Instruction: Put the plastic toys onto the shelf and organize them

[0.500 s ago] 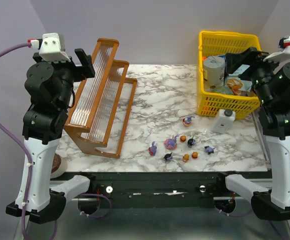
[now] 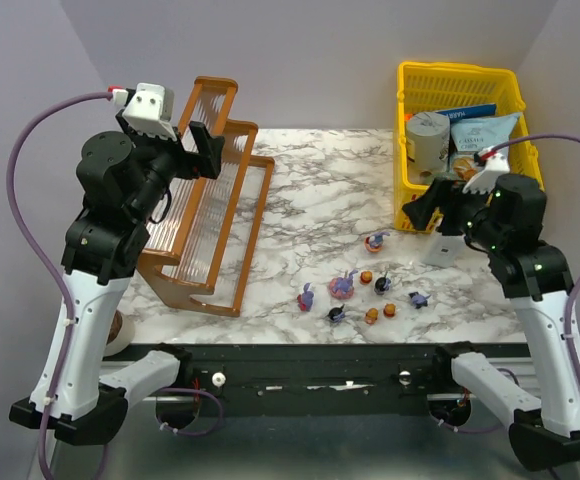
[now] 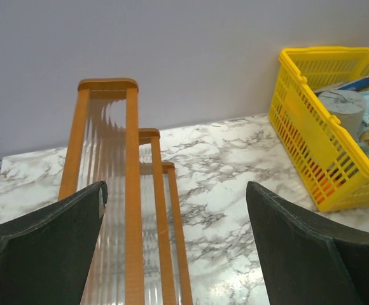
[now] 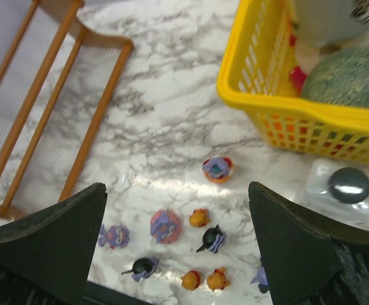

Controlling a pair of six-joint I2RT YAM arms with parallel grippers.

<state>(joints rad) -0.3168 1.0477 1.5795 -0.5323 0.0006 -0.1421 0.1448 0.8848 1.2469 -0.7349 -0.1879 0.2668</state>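
Observation:
Several small plastic toys in purple, black and orange lie loose on the marble table, near the front edge and right of centre. The right wrist view shows them from above: a pink-purple one, a black one and an orange one. My right gripper hangs open above them, beside the basket, holding nothing. The wooden stepped shelf stands at the left, its tiers bare. My left gripper is open above the shelf's upper tiers, with nothing between its fingers.
A yellow mesh basket with a can and snack packets sits at the back right. A white bottle with a black cap stands just in front of it, right of the toys. A brown round object peeks out at the table's front left.
The right arm has swung out from over the basket and down toward the toys. The left arm has shifted right, over the shelf. Both grippers stay open.

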